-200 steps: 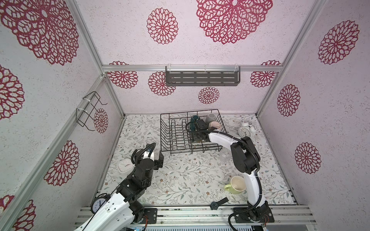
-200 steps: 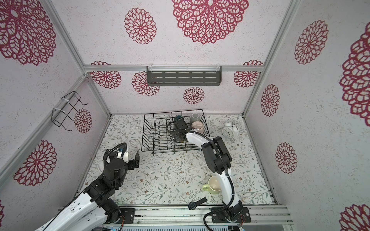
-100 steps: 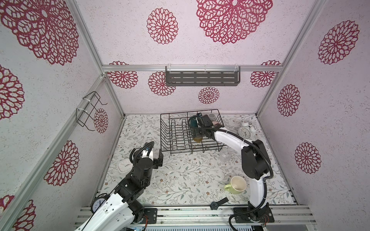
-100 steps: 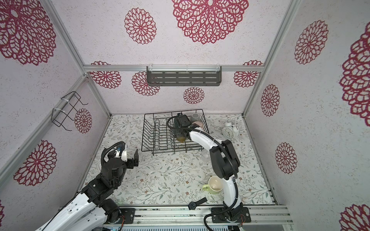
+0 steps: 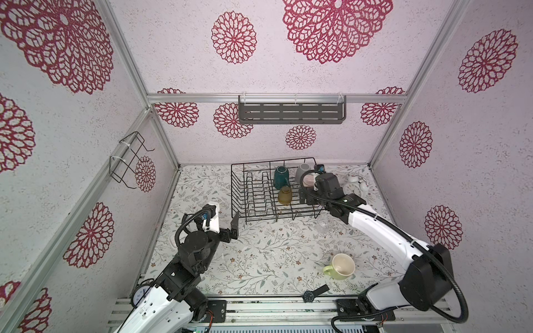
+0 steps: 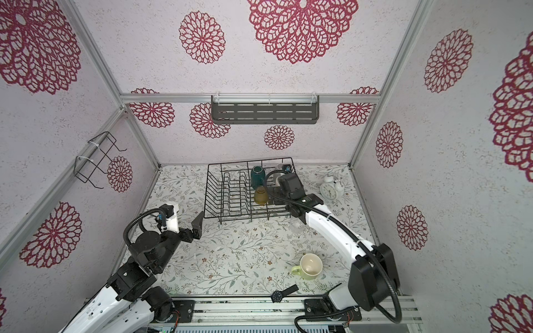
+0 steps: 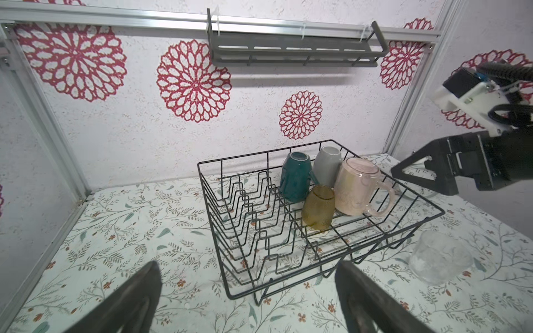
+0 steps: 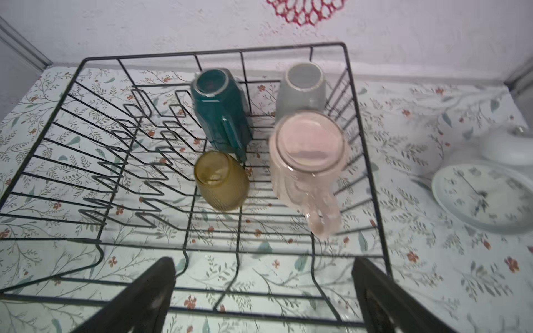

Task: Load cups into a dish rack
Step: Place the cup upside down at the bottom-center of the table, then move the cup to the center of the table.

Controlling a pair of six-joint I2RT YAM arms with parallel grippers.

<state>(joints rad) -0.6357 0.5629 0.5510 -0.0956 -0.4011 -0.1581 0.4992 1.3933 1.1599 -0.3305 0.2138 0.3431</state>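
upside down, the amber tumbler (image 7: 318, 208) sits in the black dish rack (image 7: 240, 222).

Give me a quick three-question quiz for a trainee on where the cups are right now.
1. How many cups sit inside the dish rack?
2. True or false: the light green mug stands upright in the dish rack.
3. Where is the clear glass? A: inside the dish rack. B: on the table, just outside the dish rack. C: stacked in the light green mug.

Key
1. Four, all upside down: teal mug, grey mug, pink mug, amber tumbler.
2. False: it stands upright on the table, apart from the dish rack.
3. B.
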